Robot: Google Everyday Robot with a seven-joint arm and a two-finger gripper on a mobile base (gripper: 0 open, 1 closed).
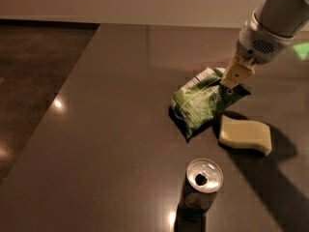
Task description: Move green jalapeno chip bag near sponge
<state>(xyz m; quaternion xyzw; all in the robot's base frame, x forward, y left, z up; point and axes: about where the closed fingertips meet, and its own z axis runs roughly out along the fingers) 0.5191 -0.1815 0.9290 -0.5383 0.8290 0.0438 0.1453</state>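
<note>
One risk: gripper (235,76), opening at chip bag (200,103) corner (sponge (245,136) just beside), may nudge the sponge.

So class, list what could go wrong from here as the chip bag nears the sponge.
1. The end effector sits at the upper right corner of the green jalapeno chip bag. The bag already lies close beside the sponge, so more travel may shove the sponge away.
2. The opened can stands upright just in front of both, so a low sweep could tip it.
</note>
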